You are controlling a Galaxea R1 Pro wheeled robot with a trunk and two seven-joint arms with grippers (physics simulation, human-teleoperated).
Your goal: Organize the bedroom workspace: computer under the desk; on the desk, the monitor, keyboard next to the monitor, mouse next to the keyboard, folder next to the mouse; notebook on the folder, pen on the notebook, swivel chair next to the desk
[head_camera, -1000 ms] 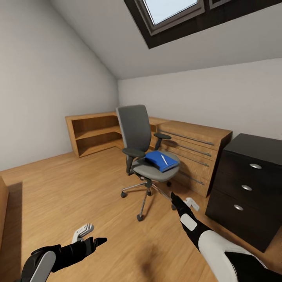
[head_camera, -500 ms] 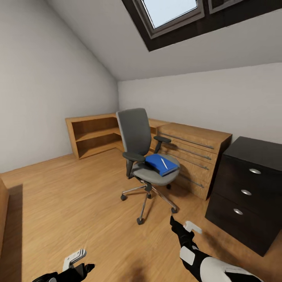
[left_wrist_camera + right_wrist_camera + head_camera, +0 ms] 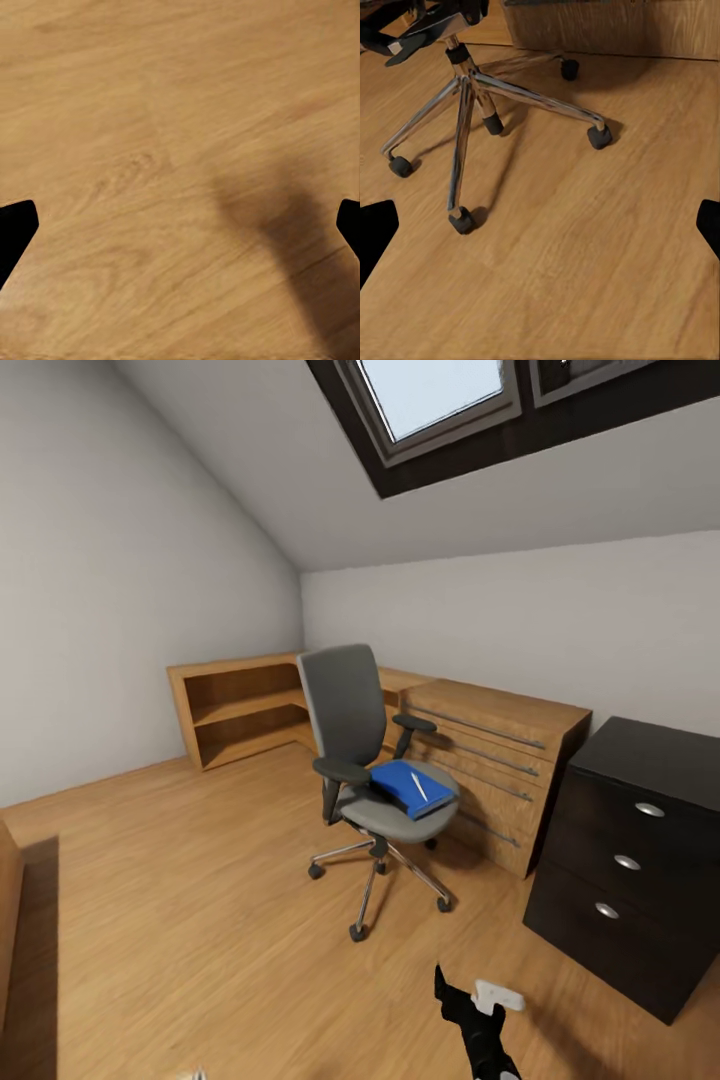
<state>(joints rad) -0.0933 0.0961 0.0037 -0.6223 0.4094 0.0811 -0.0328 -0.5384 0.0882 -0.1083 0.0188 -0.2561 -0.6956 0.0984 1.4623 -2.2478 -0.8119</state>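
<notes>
The swivel chair (image 3: 352, 732), grey with black armrests, stands mid-room on the wood floor, apart from the desk. On its seat lies the blue folder (image 3: 408, 784) with the white pen (image 3: 420, 787) on top. The desk's black drawer unit (image 3: 628, 852) with round silver knobs is at the right. My right gripper (image 3: 470, 994) hangs low above the floor in front of the chair, open and empty; in its wrist view (image 3: 540, 232) the chair's chrome base (image 3: 465, 82) and castors lie ahead. My left gripper (image 3: 180, 232) is open over bare floor. The monitor, keyboard, mouse, computer and notebook are out of view.
A wooden dresser (image 3: 495, 755) with long bar handles stands behind the chair, right beside the black drawer unit. A low wooden shelf (image 3: 240, 705) runs along the left wall. The sloped ceiling holds a skylight (image 3: 440, 395). Open floor (image 3: 180, 900) stretches left of the chair.
The head view has tilted up a little. Both arms have sunk toward the picture's lower edge, the left one almost out of it. Chair, folder and pen have stayed put.
</notes>
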